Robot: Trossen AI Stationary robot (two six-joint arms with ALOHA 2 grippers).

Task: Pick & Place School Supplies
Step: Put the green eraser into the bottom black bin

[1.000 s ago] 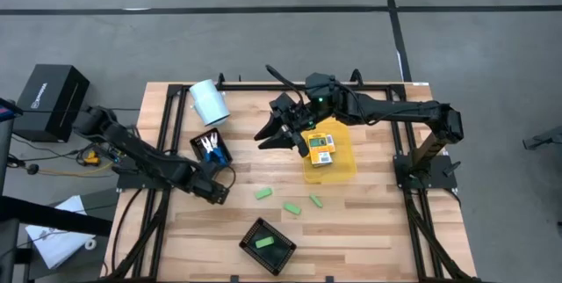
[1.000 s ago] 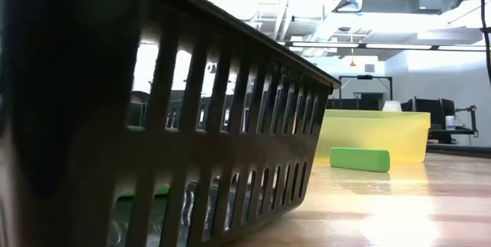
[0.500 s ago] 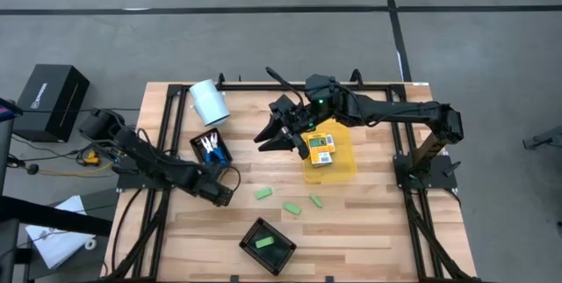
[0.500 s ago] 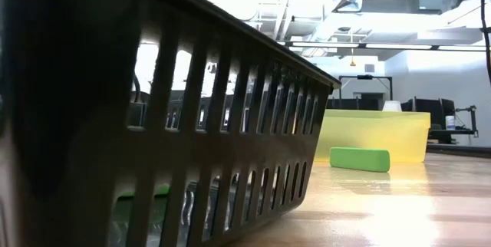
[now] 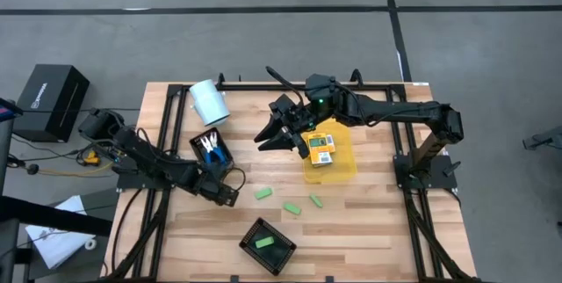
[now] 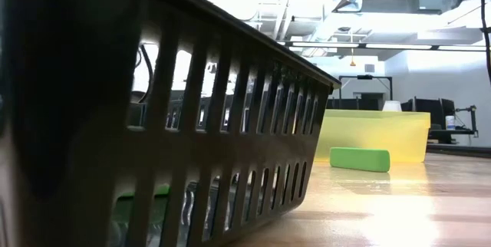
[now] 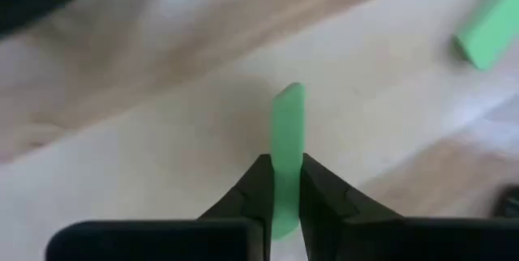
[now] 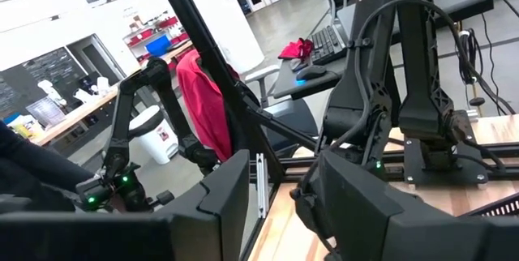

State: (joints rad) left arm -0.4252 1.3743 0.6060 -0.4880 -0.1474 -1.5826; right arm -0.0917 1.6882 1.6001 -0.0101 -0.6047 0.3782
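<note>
Two arms on my screen, left one doing the work. Left gripper (image 5: pixel 230 197) is low on the wooden table (image 5: pixel 369 230), just beside the black tray (image 5: pixel 212 149) w/ the blue-handled scissors (image 5: pixel 209 145). Wrist cam shows its fingers (image 7: pixel 253 188) pinched narrow on a green piece (image 7: pixel 287 143), which stands on edge btwn them and sticks out past the tips. Another green piece (image 7: pixel 490 24) lies off to one side on the wood.

Right gripper (image 5: pixel 279 135) hangs above the table's far middle, next to the yellow bin (image 5: pixel 344 167); I read its jaws as apart, nothing btwn them. Yellow-orange pack (image 5: pixel 320 148) w/ green-white label sits in that bin.

Loose on the wood from overhead: three green pieces (image 5: pixel 263 193), (image 5: pixel 291 207), (image 5: pixel 315 200) in a short line. One more green piece (image 5: pixel 264 243) is in the second black tray (image 5: pixel 283 257) at the near edge. White-blue cylinder (image 5: pixel 209 102) lies at the far left corner.
</note>
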